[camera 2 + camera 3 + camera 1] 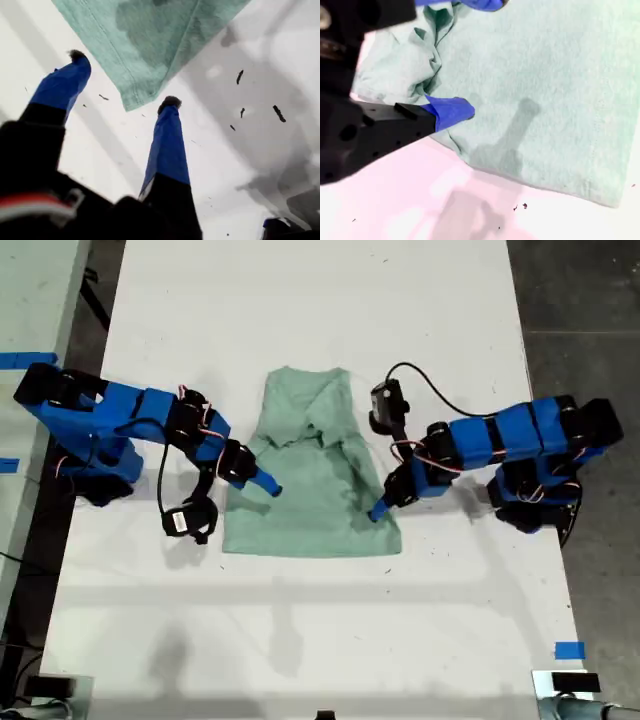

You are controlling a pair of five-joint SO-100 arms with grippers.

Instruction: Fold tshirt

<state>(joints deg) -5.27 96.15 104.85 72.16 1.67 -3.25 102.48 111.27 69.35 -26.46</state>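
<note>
- Right now my first gripper (124, 79) is spread and empty, its fingers (167, 145) over bare table (300, 640), with a hemmed corner of the tshirt (150, 40) just beyond the tips.
- My second gripper (475, 55) is also parted and grasps nothing; one fingertip (451, 111) sits on the cloth just inside its edge, with rumpled folds beside it.
- To pinch well, I judge each lower finger should slide under the hem and catch a single layer before closing.
- The cloth lies flat between the two grippers, and open table spreads behind both sets of fingers for lifting and carrying the fold across.
</note>
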